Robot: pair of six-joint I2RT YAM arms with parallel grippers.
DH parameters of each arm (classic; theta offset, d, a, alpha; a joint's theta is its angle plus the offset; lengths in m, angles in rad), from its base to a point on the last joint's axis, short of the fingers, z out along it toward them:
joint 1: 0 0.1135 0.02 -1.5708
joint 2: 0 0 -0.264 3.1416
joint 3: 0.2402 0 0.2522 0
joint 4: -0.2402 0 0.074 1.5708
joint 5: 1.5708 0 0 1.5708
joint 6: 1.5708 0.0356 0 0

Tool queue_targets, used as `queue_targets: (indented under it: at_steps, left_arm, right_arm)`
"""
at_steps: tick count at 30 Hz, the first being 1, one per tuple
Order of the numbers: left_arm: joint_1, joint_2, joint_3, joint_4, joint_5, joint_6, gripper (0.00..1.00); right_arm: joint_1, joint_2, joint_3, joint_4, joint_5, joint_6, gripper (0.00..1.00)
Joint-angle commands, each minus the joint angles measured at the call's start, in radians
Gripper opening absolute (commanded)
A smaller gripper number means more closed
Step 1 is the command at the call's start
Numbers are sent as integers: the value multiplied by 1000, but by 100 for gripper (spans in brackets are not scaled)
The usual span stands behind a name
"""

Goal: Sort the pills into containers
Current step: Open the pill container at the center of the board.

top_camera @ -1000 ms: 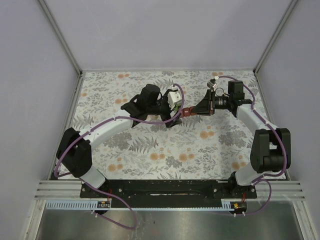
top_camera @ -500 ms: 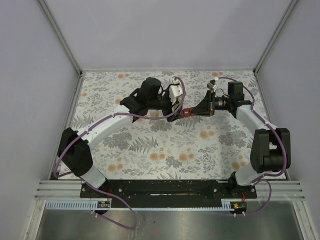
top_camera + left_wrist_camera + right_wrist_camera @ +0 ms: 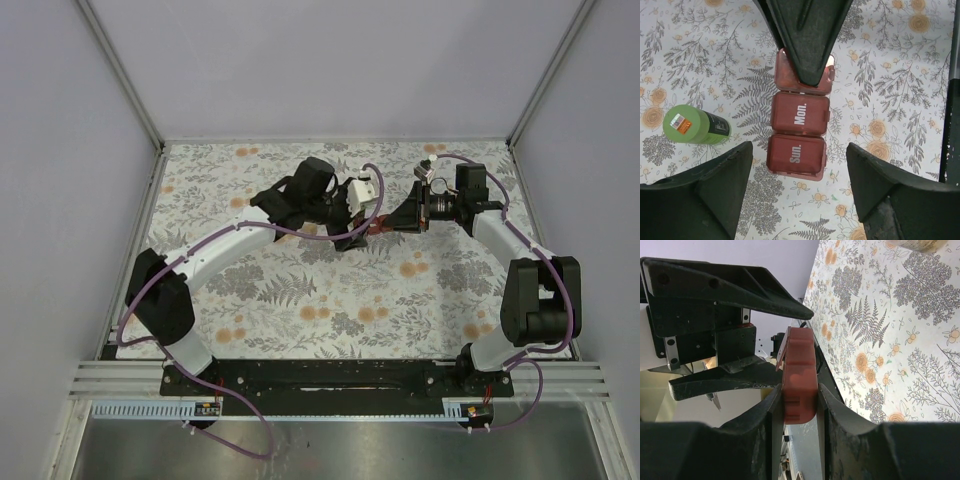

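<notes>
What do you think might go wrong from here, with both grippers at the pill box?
The right gripper pinches only one end of the pill box, so a push from the open left gripper could twist it loose. The grippers are close and may collide. The green bottle stands upright beside the box; a nudge might tip it over.

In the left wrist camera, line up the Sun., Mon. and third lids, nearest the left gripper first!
1. Sun. lid, bottom, by the left gripper.
2. Mon. lid, middle.
3. Third lid, top, partly covered.
</notes>
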Motion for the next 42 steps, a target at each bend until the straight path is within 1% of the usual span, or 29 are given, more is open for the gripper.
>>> queue_targets:
  at_steps: [1,3,7,13,14,19,23,27,32,36,42]
  left_arm:
    - [-6,-4,64,-20,23,35,77]
    - [-6,7,84,-42,30,43,74]
    - [-6,36,127,-98,42,63,63]
    - [-4,61,172,-159,62,93,53]
    - [-4,67,186,-179,69,101,50]
    - [-1,91,253,-276,124,124,49]
    - [2,120,311,-368,170,152,46]
    - [5,131,338,-411,193,164,46]
    - [17,140,357,-421,225,147,51]
    - [32,159,384,-425,260,116,51]
    - [35,170,400,-425,245,103,57]
  right_arm:
    - [-4,-44,-6,38,-15,2,0]
    - [-4,-47,-9,37,-12,-1,0]
    - [-4,-51,-12,38,-12,-1,0]
    - [-4,-54,-12,37,-17,-4,0]
    - [-4,-53,-13,37,-18,-4,0]
    - [-4,-53,-15,29,-20,-13,0]
    - [-4,-54,-9,0,-20,-44,0]
    - [-4,-53,2,-52,-12,-87,0]
    - [-4,-53,17,-123,-12,-157,0]
    - [-5,-57,20,-153,-11,-191,0]
    - [-5,-58,23,-160,-20,-199,0]
